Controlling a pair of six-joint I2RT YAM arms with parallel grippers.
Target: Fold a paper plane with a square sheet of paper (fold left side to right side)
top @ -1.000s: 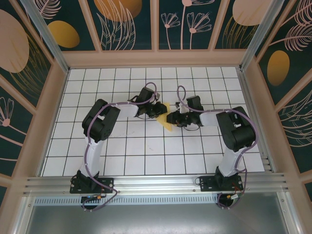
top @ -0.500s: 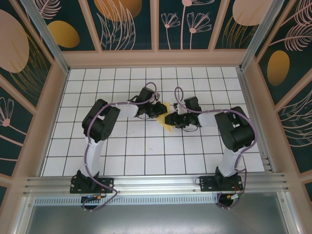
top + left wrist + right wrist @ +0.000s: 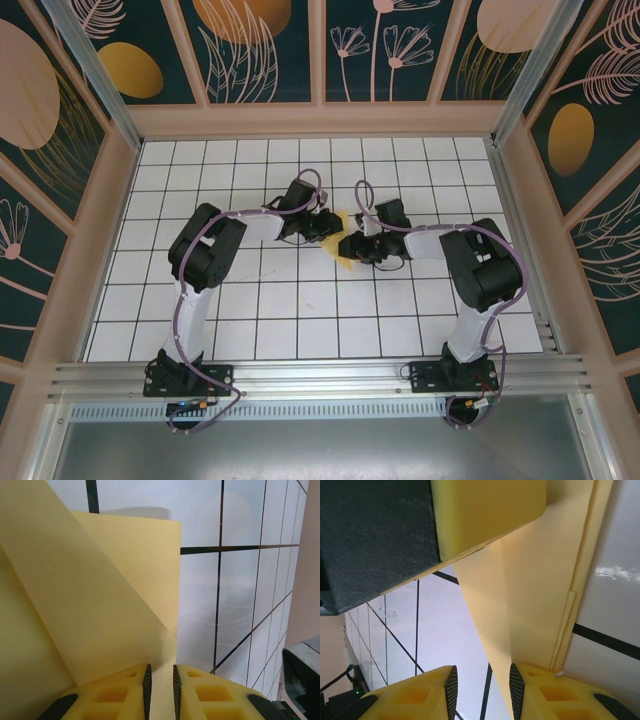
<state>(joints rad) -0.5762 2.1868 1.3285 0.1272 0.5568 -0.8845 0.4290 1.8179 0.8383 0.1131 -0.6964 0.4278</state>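
Top external: two arms meet over yellow sheet, mid-surface

White gridded surface (image 3: 300,310). The left arm (image 3: 205,250) and right arm (image 3: 485,260) reach inward, wrists close together. Between them is the square sheet of paper (image 3: 100,605), folded into overlapping layers. The left gripper (image 3: 160,672) is part open over the sheet's edge. The right gripper (image 3: 481,675) is parted, bare surface between its fingers, sheet edge against one finger.

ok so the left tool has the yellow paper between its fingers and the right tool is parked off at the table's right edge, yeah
Wrong about the right tool: the top external view shows it at the middle of the table, at the yellow paper, facing the left tool. The rest holds.
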